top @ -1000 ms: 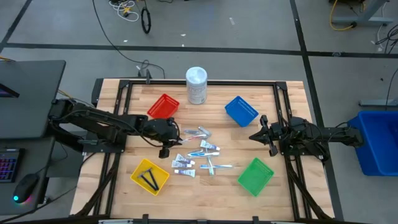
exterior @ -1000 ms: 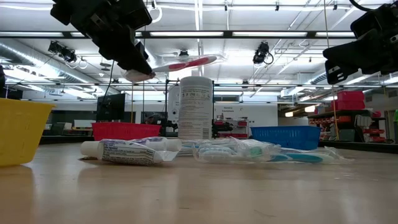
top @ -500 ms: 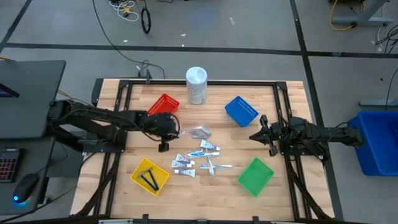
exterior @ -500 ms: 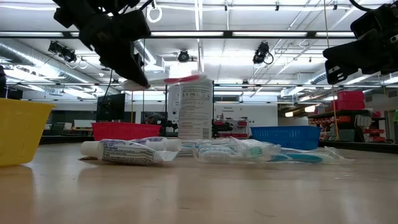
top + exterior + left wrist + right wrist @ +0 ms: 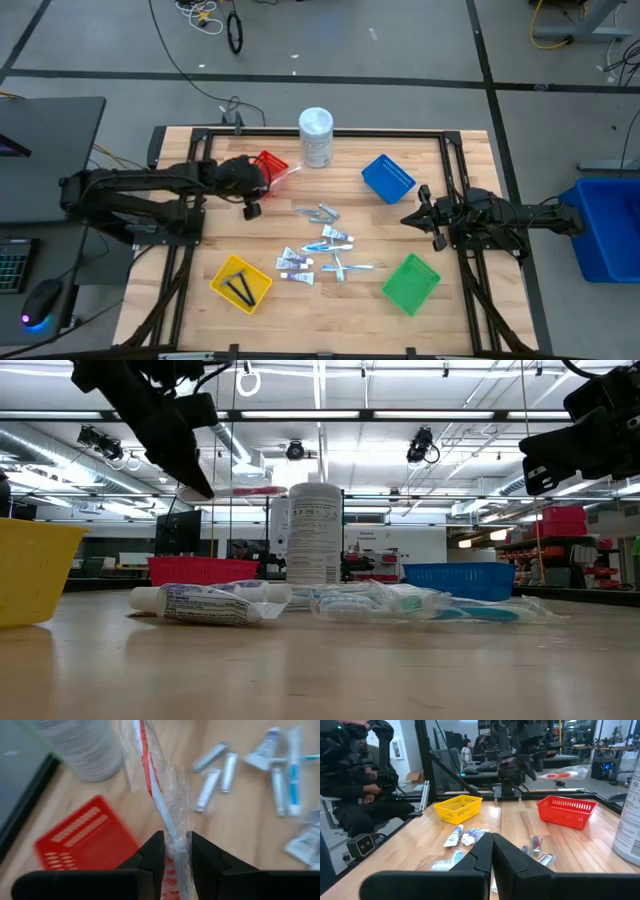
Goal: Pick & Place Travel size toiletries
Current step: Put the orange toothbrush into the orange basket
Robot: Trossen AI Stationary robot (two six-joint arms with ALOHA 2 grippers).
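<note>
The left gripper (image 5: pixel 172 851) is clamped on a wrapped red-and-white toothbrush (image 5: pixel 159 800), held in the air over the red basket (image 5: pixel 263 168); the grip sits at one end, so the long wrapper could swing, snag the rim or slip out; the right gripper (image 5: pixel 424 213) waits closed and empty near the blue basket (image 5: pixel 388 178).

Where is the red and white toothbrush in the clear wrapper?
The wrapped toothbrush is held in the air by the left gripper, over the red basket at the table's back left, near the tall white container.
</note>
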